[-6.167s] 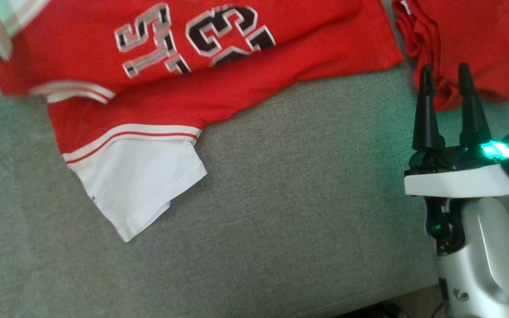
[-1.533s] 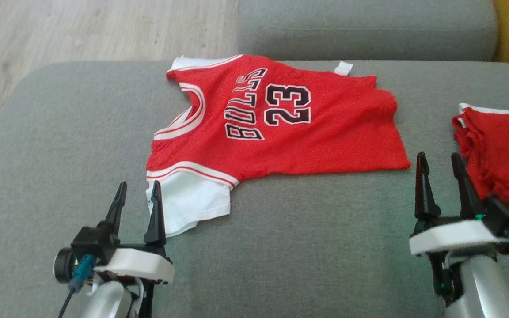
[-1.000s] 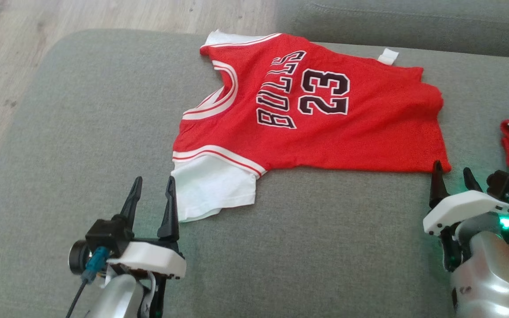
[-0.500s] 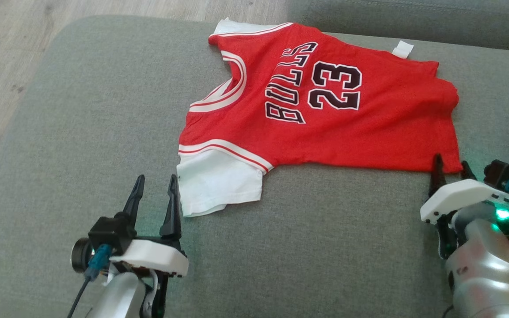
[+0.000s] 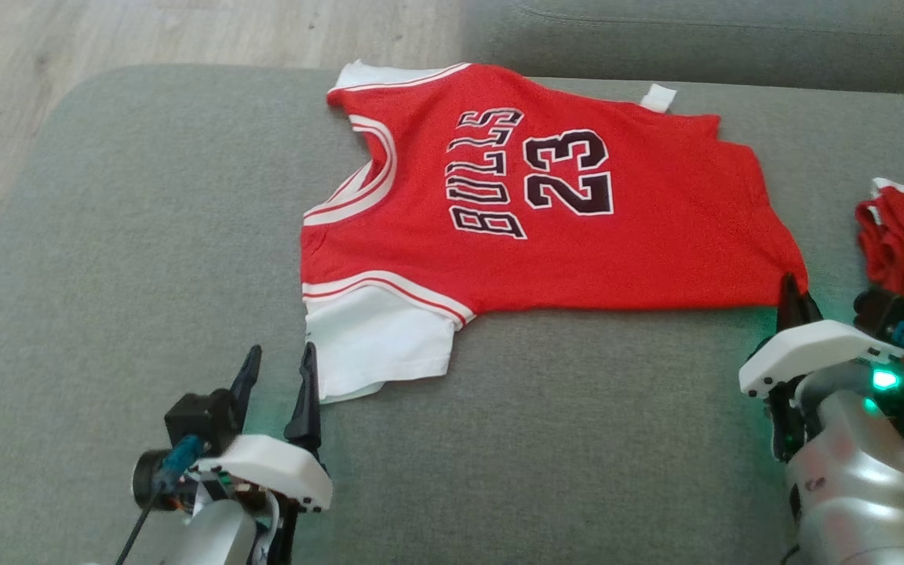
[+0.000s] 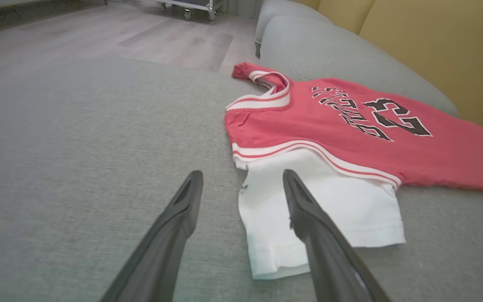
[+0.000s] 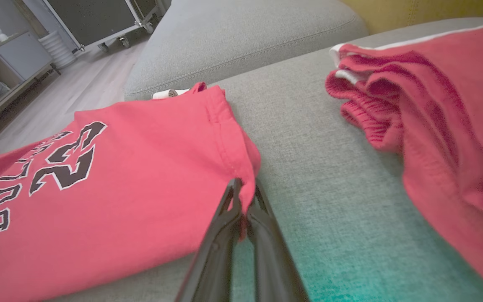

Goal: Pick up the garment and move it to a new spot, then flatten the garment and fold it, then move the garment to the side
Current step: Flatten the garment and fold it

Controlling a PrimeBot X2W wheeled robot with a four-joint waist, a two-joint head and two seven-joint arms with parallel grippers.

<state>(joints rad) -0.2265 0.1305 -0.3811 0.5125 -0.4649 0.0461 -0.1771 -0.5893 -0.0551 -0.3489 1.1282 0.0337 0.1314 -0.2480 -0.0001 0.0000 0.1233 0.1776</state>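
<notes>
Red jersey point(image 5: 546, 235) is lying spread, print up, mid-cushion on grey sofa point(image 5: 130, 235); my R gripper point(image 5: 793, 289) is pinching its near hem corner, jaws closed on cloth; my L gripper point(image 5: 282, 351) is hovering wide open at white sleeve point(image 5: 377, 345) edge. Flattening looks mostly done; fold & move aside are pending, I reckon; another red bundle point(image 5: 903, 227) is crowding my right.

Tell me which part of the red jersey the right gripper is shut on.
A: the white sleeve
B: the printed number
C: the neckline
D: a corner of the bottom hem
D: the right gripper pinches the near hem corner of the red jersey.
</notes>
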